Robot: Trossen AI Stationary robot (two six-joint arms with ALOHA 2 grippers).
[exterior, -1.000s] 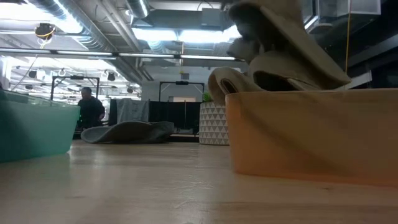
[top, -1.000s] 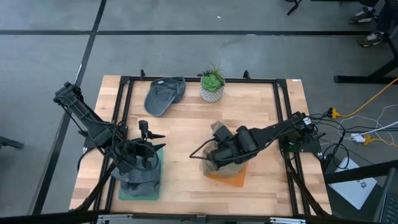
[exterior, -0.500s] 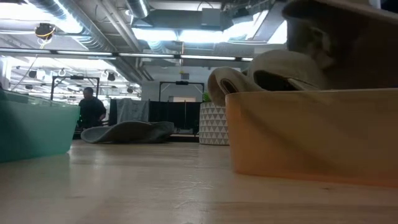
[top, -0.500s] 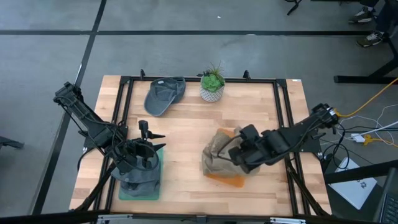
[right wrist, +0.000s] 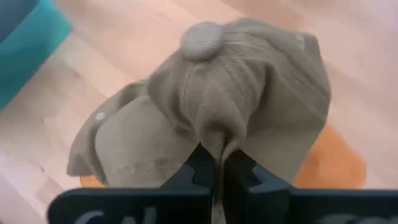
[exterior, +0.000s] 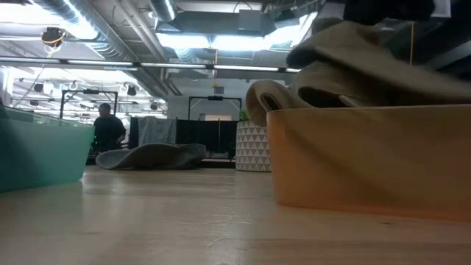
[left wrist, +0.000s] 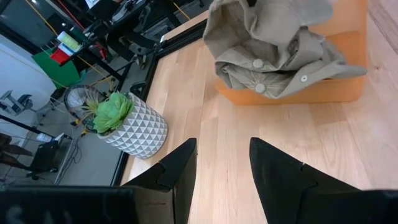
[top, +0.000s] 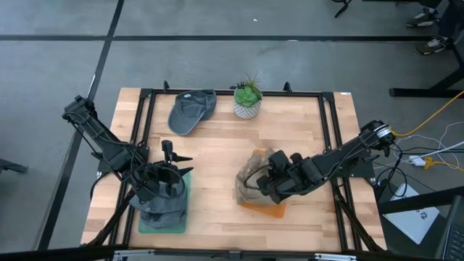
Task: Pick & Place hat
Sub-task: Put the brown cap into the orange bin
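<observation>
A tan cap with a top button sits over the orange tray right of the table's middle, on top of other tan hats. My right gripper is shut on it and reaches in from the table's right side. The low view shows the cap above the tray's wall. My left gripper is open and waits above the teal tray, which holds a grey hat. Another grey cap lies flat near the far edge. My right gripper pinches a raised fold of the tan cap's crown between its two fingers, a little way from the top button. The fingers come slanting down from the table's right side. The cap spreads out beyond them, its lower part on the tan hats in the orange tray.
A potted plant in a white patterned pot stands at the far edge, next to the grey cap. A black frame runs around the wooden table. Bare wood lies between the two trays. A person stands in the room behind.
My right gripper, shut on the tan cap, drew back toward the table's right edge and rose. It then came back a little toward the left and went down. The cap was lifted high above the orange tray and now hangs lower, with its lower part on the pile in it.
</observation>
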